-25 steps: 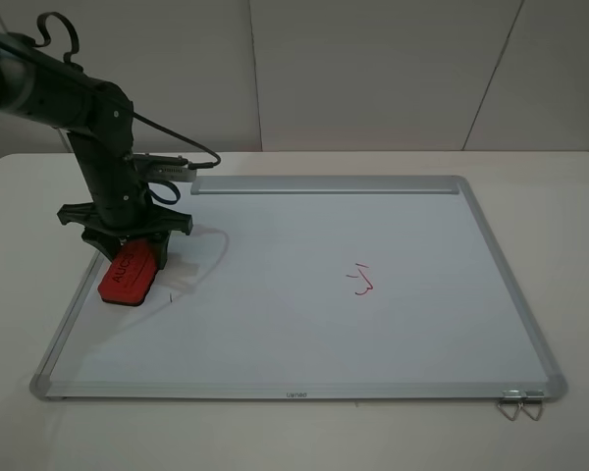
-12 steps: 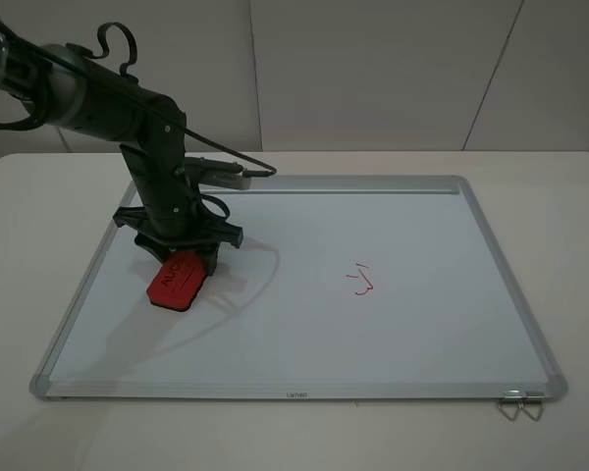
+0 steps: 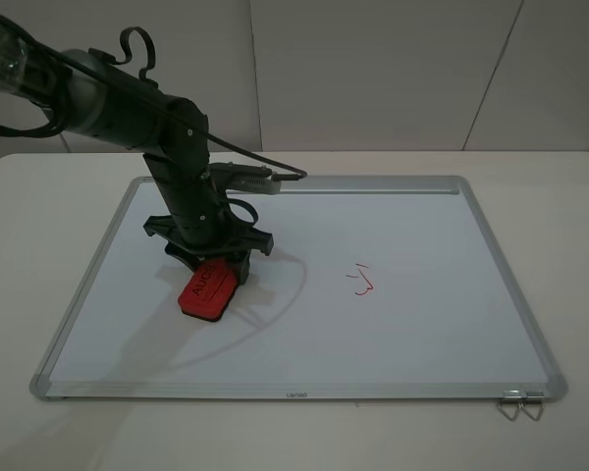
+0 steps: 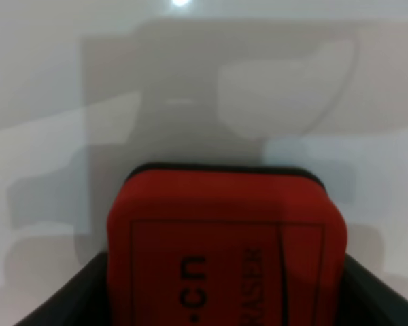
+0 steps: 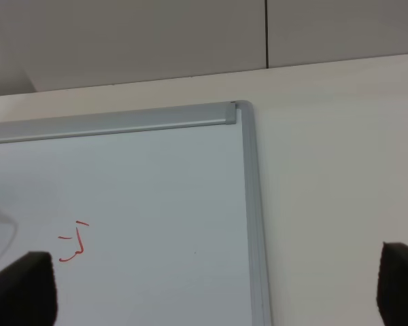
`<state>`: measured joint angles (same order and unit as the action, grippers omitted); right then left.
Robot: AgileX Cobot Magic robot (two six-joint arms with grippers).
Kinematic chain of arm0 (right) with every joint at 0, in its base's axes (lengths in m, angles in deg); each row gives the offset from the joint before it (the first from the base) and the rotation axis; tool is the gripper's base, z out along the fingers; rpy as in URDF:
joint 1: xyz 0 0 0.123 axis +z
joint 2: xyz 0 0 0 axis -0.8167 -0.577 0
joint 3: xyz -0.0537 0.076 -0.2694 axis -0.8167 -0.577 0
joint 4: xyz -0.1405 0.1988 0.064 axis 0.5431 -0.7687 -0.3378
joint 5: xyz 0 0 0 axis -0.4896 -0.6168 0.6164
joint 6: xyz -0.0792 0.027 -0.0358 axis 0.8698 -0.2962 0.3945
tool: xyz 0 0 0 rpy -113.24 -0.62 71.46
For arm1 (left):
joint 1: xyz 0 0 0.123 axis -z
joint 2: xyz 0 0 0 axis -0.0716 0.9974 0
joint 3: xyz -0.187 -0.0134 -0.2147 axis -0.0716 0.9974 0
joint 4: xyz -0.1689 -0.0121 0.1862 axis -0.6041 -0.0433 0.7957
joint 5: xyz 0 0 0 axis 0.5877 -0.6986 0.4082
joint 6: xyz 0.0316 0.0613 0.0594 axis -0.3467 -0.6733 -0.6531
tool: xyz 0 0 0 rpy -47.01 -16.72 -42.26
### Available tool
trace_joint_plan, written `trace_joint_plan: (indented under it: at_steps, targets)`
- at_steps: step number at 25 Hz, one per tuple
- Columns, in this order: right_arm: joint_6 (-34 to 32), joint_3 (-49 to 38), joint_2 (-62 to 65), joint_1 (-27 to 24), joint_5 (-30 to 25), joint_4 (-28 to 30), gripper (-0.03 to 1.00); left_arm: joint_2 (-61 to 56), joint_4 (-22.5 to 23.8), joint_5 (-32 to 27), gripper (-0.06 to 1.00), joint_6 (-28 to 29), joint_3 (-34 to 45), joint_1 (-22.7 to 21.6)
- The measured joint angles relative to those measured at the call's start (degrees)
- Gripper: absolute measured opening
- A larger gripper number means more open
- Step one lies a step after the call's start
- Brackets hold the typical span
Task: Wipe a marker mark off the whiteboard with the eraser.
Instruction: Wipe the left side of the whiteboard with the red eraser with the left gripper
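Since the earlier frames the left claw [image 3: 214, 269] and the red eraser [image 3: 208, 291] have slid from the whiteboard's [image 3: 422, 334] left edge toward its middle. A white bench [image 3: 39, 196] carries the silver-framed whiteboard. The left claw is clamped on the eraser, which rests on the whiteboard left of centre, well apart from a red squiggle [image 3: 362, 283] near centre. The right claw [image 5: 211, 291], facing the whiteboard's far right corner, gapes wide and holds nothing.

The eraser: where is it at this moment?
In the exterior high view, the eraser is held by the left gripper over the left half of the whiteboard, well left of the red squiggle.
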<state>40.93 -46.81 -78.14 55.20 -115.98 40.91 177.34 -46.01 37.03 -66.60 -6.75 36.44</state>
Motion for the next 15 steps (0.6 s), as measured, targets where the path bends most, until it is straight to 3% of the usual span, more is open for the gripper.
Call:
trace_joint_plan:
  at_steps: [7,15]
  targets:
    - [0.0,0.0,0.0,0.0,0.0,0.0,0.83,0.0,3.64,-1.51,0.59,1.99,0.0,-0.62]
    - [0.0,0.0,0.0,0.0,0.0,0.0,0.83,0.0,8.33,-2.74,0.59,3.14,0.0,-6.66]
